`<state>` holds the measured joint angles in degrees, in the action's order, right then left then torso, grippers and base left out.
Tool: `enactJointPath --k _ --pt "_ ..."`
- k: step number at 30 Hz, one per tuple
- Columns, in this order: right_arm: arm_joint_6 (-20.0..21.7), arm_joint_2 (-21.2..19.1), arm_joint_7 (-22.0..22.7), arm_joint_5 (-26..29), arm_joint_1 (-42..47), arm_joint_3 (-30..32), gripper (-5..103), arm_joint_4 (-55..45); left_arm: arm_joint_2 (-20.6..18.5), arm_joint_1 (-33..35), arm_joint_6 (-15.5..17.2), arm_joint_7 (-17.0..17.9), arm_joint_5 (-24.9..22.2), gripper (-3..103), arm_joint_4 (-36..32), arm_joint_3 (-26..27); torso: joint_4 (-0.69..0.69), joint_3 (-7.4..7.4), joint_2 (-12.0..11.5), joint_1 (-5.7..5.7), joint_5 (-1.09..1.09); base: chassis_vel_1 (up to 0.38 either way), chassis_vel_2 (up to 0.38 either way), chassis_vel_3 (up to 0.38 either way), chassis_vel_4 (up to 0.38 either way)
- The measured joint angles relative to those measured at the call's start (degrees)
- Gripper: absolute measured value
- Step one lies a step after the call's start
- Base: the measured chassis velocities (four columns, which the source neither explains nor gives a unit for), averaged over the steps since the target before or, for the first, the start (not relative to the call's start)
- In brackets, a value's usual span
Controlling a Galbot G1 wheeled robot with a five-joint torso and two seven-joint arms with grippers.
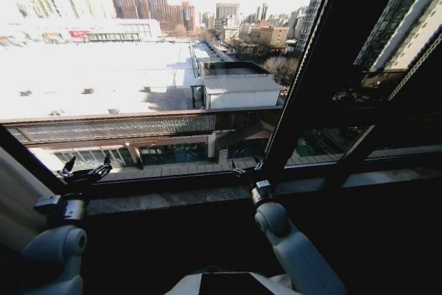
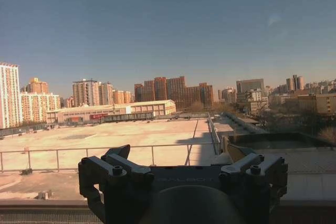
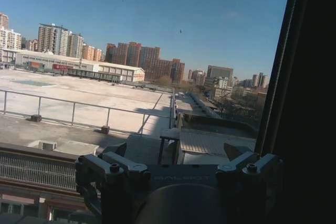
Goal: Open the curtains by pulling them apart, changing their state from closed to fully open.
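Observation:
The curtains are out of view but for a fold at the far left edge; the glass ahead is bare and shows rooftops and city blocks. My left gripper [image 1: 88,166] is raised at the window sill's left part, open, with nothing between its fingers [image 2: 118,153]. My right gripper [image 1: 246,165] is held at the sill near the middle, just left of the dark slanted window frame bar [image 1: 304,81], also open and holding nothing. In the right wrist view the same frame bar [image 3: 310,77] stands close beside the right gripper [image 3: 177,149]. The left wrist view looks past the left gripper [image 2: 178,153] straight out through the glass.
A fold of pale beige fabric [image 1: 14,198] hangs at the far left edge, beside my left arm; I cannot tell which drape it is. The dark sill [image 1: 173,198] runs across in front of both grippers. More dark frame bars [image 1: 387,101] cross the right side.

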<state>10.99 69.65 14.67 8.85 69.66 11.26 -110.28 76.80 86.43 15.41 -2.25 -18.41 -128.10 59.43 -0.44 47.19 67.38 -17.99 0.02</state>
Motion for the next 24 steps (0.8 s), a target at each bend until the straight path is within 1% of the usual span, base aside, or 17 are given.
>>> enactJointPath --k 7,12,14,15,17,19,24 --pt "0.2 -0.3 0.0 0.8 -0.6 0.6 100 0.4 0.7 -0.2 0.8 0.0 0.4 100 -0.3 -0.5 0.0 0.0 0.0 0.0 -0.01 -0.345 -0.338 0.346 0.344" --pt "0.8 -0.8 0.0 2.2 -1.6 3.3 100 1.3 0.9 0.0 1.5 0.0 0.3 100 -1.1 -0.4 0.0 0.0 0.0 0.0 0.01 -0.366 -0.367 0.37 0.354" --pt "1.3 -1.2 -0.7 2.8 -3.0 6.5 100 3.6 0.8 0.2 1.6 0.0 0.2 100 -1.4 -0.2 0.0 0.01 0.0 0.0 -0.01 -0.368 -0.365 0.36 0.363" --pt "1.3 -1.2 -0.7 2.8 -3.0 6.5 100 3.6 0.8 0.2 1.6 0.0 0.2 100 -1.4 -0.2 0.0 0.01 0.0 0.0 -0.01 -0.368 -0.379 0.351 0.363" --pt "1.3 -1.9 -0.9 3.6 -4.2 9.2 100 6.2 0.7 0.4 1.6 0.0 0.0 100 -1.6 0.0 0.0 0.0 0.0 0.0 0.01 -0.353 -0.362 0.321 0.36" --pt "1.3 -2.6 -1.0 4.5 -4.7 10.6 100 7.3 0.7 0.7 1.6 0.0 -0.3 100 -1.7 0.3 -0.01 0.0 0.0 0.0 -0.01 -0.354 -0.346 0.349 0.359" --pt "1.2 -3.5 -1.4 5.8 -5.9 11.8 100 9.4 0.7 1.5 1.8 -0.2 -1.3 100 -2.1 1.1 0.0 0.0 0.0 0.01 -0.01 -0.363 -0.344 0.345 0.349"
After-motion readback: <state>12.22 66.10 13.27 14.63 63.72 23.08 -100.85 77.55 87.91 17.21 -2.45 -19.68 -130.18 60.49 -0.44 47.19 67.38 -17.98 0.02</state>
